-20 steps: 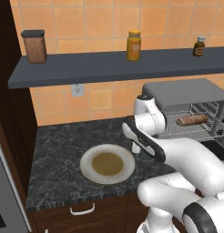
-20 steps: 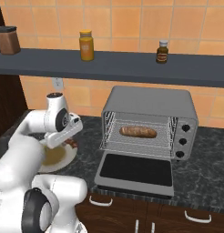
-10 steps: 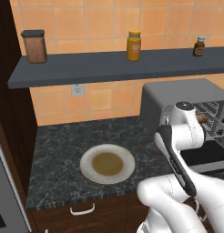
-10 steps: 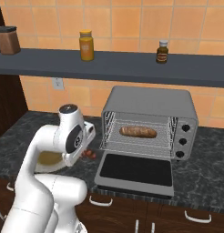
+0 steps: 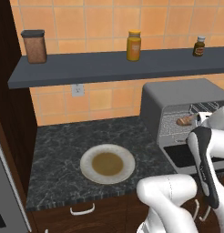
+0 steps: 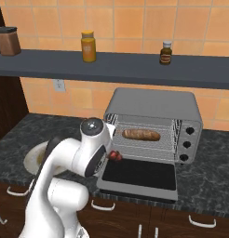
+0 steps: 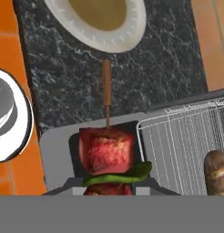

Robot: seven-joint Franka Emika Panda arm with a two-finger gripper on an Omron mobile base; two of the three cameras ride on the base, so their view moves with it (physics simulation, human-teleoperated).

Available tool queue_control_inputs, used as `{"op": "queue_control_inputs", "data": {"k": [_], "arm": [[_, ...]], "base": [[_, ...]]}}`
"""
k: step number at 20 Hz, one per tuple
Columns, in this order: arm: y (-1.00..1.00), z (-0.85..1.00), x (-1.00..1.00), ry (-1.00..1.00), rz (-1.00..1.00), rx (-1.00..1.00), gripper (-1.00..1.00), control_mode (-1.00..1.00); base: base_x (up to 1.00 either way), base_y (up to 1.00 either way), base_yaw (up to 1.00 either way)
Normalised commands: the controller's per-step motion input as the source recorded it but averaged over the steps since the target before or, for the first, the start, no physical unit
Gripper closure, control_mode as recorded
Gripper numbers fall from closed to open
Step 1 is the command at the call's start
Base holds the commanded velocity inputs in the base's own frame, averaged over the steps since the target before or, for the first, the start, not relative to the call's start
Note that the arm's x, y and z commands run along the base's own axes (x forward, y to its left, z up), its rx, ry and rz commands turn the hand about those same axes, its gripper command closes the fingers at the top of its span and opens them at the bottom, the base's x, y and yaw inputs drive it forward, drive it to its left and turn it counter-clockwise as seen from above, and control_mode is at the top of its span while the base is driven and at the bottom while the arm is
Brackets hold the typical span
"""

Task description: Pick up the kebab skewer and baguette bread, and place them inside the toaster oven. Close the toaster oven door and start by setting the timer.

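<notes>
Counter: we see a dark, white-veined stone counter (image 5: 63,150) running under an orange tiled wall (image 6: 135,18), with dark wood drawers below it.
Plate: a white plate (image 5: 107,164) with a brown centre lies on the counter, left of the toaster oven and well apart from it.
Shelf: a grey shelf (image 6: 135,67) spans the wall above; we count a brown canister (image 5: 34,46), a yellow jar (image 6: 88,46) and a small dark bottle (image 6: 166,52) on it.
Toaster oven: the grey toaster oven (image 6: 153,104) stands on the counter at the right; its knobs sit on its right side.
Toaster oven door: the toaster oven door (image 6: 140,175) is folded down flat in front.
Baguette bread: the baguette bread (image 6: 141,135) lies on the wire rack inside.
Gripper: we find the gripper (image 6: 112,155) at the oven's left front corner, over the lowered door, clamped tight on the kebab skewer.
Kebab skewer: the kebab skewer (image 7: 107,145) shows red chunks and a green slice at the gripper, its bare stick pointing toward the plate.
</notes>
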Motion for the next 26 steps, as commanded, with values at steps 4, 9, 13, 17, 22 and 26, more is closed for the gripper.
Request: {"op": "queue_control_inputs", "data": {"k": [4, 9, 13, 17, 22, 26], "arm": [[-0.63, 0.13, 0.09, -0.01, 0.21, 0.00, 1.00, -1.00], [-0.37, 0.06, 0.30, -0.03, 0.21, 0.00, 1.00, -1.00], [-0.30, 0.00, 0.56, 0.00, 0.02, 0.00, 1.00, -1.00], [-0.27, 0.01, 0.61, 0.00, 0.00, 0.00, 1.00, -1.00], [-0.35, -0.02, 0.44, 0.00, 0.00, 0.00, 1.00, -1.00], [-0.18, -0.18, 0.26, 0.00, 0.00, 0.00, 1.00, -1.00]], "base": [[0.00, 0.00, 0.00], [0.00, 0.00, 0.00], [0.00, 0.00, 0.00], [0.00, 0.00, 0.00], [0.00, 0.00, 0.00], [0.00, 0.00, 0.00]]}}
